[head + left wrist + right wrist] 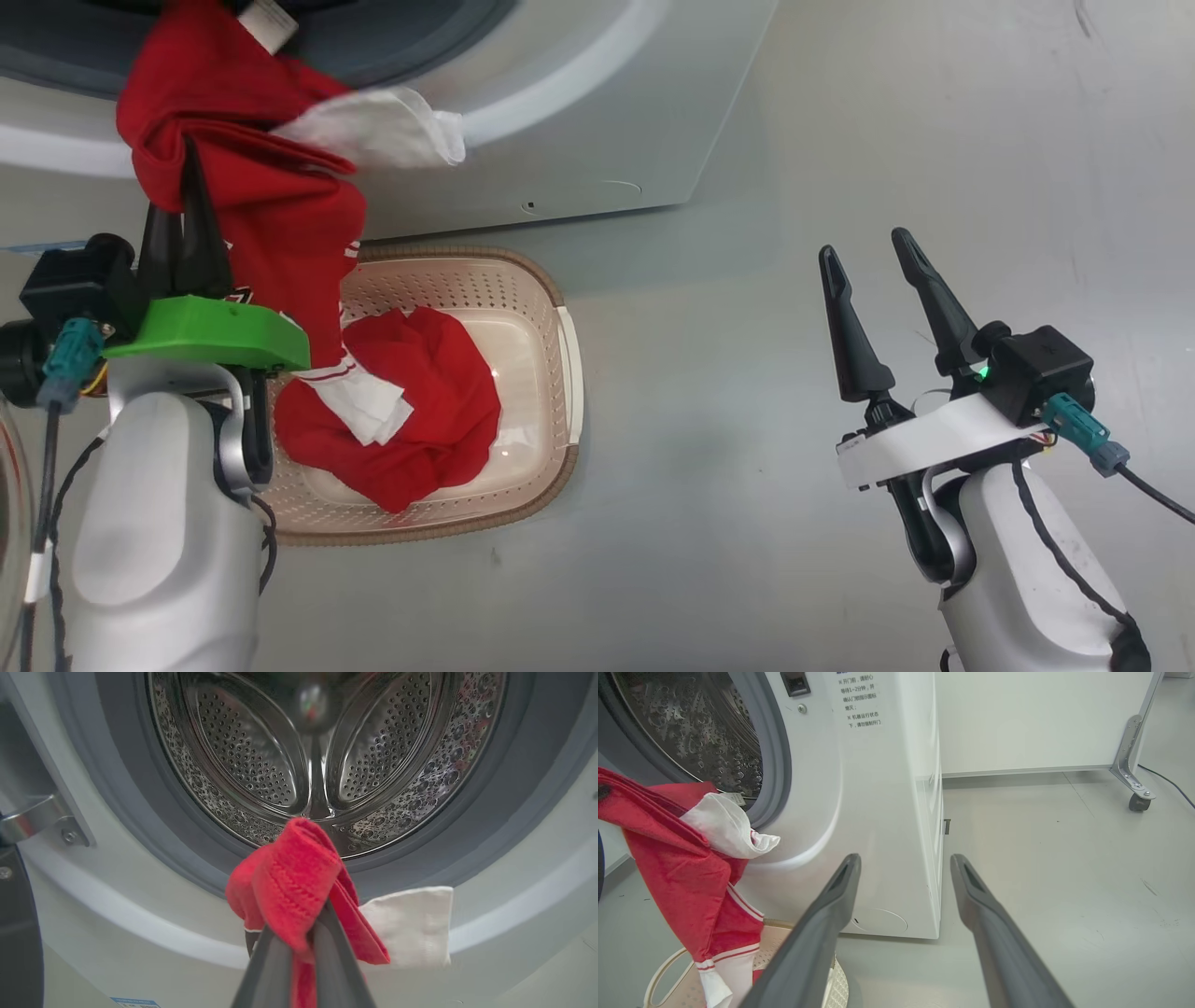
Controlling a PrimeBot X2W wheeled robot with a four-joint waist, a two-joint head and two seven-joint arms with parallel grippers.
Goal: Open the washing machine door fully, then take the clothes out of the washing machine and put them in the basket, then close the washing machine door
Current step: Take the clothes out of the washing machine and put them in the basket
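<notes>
Roughly, the task is past its middle: the washing machine ahead of the left pincer shows a bare drum, the washing machine door stands open at that pincer's left side and is not yet closed, and the basket below it already holds a plain red garment. The red-and-white jersey hangs clenched in the left pincer over the basket, so I judge that the drop and the door closing remain. The right pincer is spread wide and grasps nothing, with open floor around it, well apart from the machine's corner edge.
</notes>
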